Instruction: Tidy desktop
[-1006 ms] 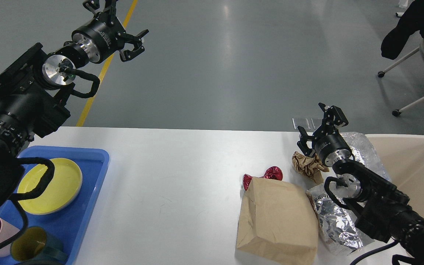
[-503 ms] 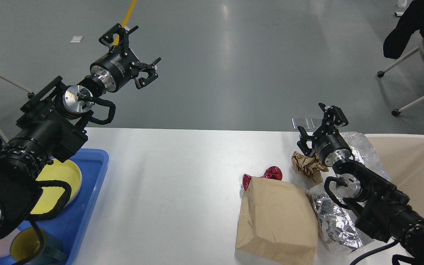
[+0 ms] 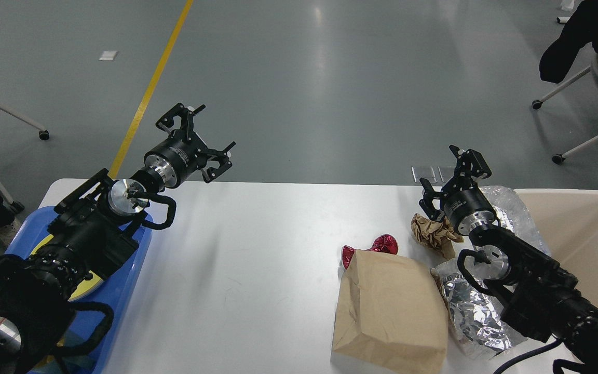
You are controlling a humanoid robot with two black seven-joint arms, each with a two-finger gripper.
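The white desktop (image 3: 257,270) fills the lower part of the head view. On its right side lie a brown paper bag (image 3: 392,311), a red foil wrapper (image 3: 382,244), a crumpled brown paper ball (image 3: 431,231) and crumpled silver foil (image 3: 473,311). My right gripper (image 3: 447,174) hangs open just above and behind the paper ball, holding nothing. Over the desktop's far left edge, my left gripper (image 3: 203,137) is open and empty, well away from the litter.
A blue tray (image 3: 122,291) at the left holds a yellow plate (image 3: 86,288), mostly hidden by my left arm. A cream bin (image 3: 584,244) stands at the right edge. More silver foil (image 3: 512,208) lies beside the bin. Office chairs stand on the floor beyond.
My left arm has swung down and to the right, from high above the floor to just over the desktop's far left edge, still open. The right arm has not moved.
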